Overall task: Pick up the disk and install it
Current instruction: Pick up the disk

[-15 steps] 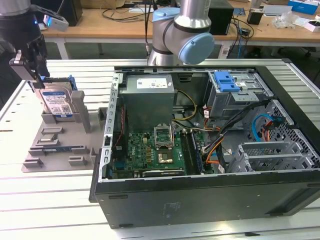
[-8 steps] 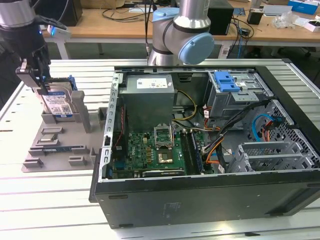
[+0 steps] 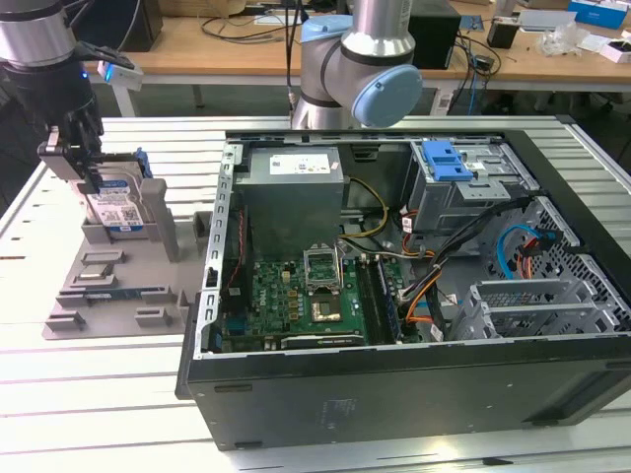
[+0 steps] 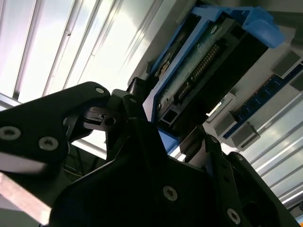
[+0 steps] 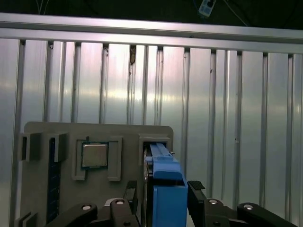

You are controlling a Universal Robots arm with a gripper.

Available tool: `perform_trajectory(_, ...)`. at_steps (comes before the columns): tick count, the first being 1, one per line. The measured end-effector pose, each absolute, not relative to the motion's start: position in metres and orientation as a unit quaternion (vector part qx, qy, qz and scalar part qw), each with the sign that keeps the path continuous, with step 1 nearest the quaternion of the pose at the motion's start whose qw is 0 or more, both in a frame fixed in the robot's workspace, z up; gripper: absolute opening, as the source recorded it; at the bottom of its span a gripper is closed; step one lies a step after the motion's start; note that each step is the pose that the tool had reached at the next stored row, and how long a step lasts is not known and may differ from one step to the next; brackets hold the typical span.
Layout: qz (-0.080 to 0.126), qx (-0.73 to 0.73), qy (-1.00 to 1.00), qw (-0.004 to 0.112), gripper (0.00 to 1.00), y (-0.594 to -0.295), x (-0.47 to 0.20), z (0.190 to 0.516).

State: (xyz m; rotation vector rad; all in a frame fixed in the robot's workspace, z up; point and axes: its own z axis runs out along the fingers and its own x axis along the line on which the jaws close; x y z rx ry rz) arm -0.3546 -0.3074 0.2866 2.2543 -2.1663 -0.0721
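The disk [image 3: 120, 209] stands on edge in a slot of the grey fixture [image 3: 108, 286] at the exterior view's left, its white-and-blue label facing out and its blue carrier around it. My gripper [image 3: 95, 179] comes down from above and is open around the disk's upper part. In the first wrist view the blue carrier edge of the disk [image 5: 165, 189] sits between the two black fingers [image 5: 196, 191]. In the second wrist view the disk [image 4: 199, 71] shows its connector side and runs out from between the fingers [image 4: 135, 101].
The open computer case [image 3: 394, 379] lies to the exterior view's right of the fixture, with a grey power-supply box [image 3: 294, 182], a motherboard [image 3: 296, 296] and a drive bay holding a blue clip [image 3: 449, 158]. A processor chip [image 5: 94, 155] rests in the fixture. Slatted aluminium table [image 3: 99, 394] lies all around.
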Motion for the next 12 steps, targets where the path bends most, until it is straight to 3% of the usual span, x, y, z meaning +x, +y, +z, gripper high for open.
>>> perform_trajectory(6,-0.023,0.721,-0.693,0.007,0.53,-0.3074,-0.3546,0.2863)
perform_trajectory(9,-0.023,0.721,-0.693,0.007,0.37,-0.3074,-0.3546,0.2862)
perform_trajectory(12,-0.023,0.721,-0.693,0.007,0.37,-0.3074,-0.3546,0.2862)
